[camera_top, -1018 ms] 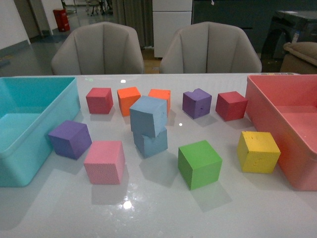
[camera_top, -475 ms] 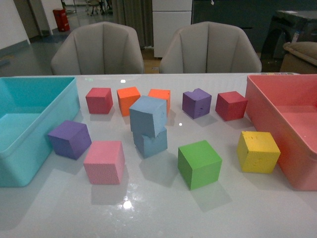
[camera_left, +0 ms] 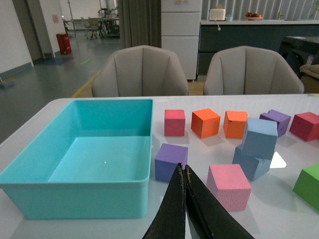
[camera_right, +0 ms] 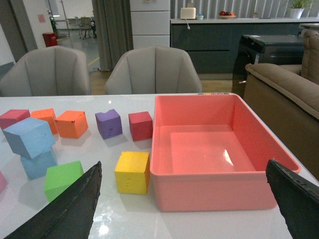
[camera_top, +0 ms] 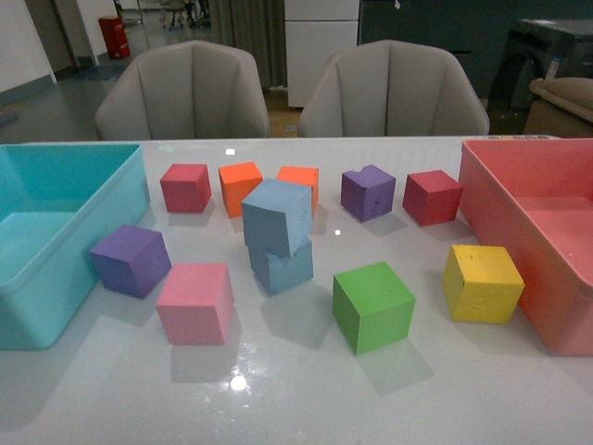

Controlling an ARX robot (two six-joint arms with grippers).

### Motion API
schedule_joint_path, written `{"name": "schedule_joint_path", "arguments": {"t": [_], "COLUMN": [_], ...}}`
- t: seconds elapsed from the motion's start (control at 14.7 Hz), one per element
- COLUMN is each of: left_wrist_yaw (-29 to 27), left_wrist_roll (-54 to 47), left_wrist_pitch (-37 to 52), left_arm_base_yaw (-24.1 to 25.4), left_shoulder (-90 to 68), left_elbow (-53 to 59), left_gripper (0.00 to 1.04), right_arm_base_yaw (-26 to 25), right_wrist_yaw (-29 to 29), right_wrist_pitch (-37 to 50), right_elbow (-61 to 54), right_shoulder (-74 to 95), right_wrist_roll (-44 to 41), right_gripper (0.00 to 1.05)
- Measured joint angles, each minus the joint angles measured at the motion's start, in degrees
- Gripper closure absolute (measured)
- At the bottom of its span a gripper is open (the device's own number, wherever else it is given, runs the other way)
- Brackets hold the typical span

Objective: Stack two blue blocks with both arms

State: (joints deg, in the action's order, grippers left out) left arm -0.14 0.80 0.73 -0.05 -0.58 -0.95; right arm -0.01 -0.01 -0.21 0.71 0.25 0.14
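Note:
Two pale blue blocks stand stacked at the table's middle: the upper blue block (camera_top: 277, 216) sits skewed and tilted on the lower blue block (camera_top: 282, 264). The stack also shows in the left wrist view (camera_left: 259, 138) and the right wrist view (camera_right: 29, 137). Neither arm appears in the front view. My left gripper (camera_left: 182, 170) is shut and empty, held above the table in front of a purple cube (camera_left: 171, 162). My right gripper (camera_right: 184, 186) is wide open and empty, held back from the red bin (camera_right: 214, 169).
A teal bin (camera_top: 56, 278) stands at the left, a red bin (camera_top: 519, 241) at the right. Around the stack lie pink (camera_top: 195, 302), purple (camera_top: 131, 260), green (camera_top: 372, 306), yellow (camera_top: 482, 283), red (camera_top: 185, 187), orange (camera_top: 239, 185) and further cubes. Two chairs stand behind the table.

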Motion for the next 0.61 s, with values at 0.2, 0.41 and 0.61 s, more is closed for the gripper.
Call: {"name": "schedule_joint_path", "arguments": {"t": [0.2,0.41,0.61], "left_wrist_yaw": [0.2,0.1,0.1], "left_wrist_roll": [0.0,0.0,0.0], "left_wrist_pitch": [-1.0,-0.9,-0.9], "left_arm_base_yaw": [0.0,0.0,0.0], "left_shoulder": [0.0,0.0,0.0], "left_elbow": [0.3,0.3,0.3], "left_gripper": [1.03,0.47,0.18], "right_arm_base_yaw": [0.0,0.0,0.0], "right_wrist_yaw": [0.0,0.0,0.0], "right_wrist_pitch": [0.0,0.0,0.0], "right_elbow": [0.0,0.0,0.0], "right_shoulder": [0.0,0.0,0.0], "right_wrist_roll": [0.0,0.0,0.0], "right_gripper": [0.06,0.06,0.06]}}
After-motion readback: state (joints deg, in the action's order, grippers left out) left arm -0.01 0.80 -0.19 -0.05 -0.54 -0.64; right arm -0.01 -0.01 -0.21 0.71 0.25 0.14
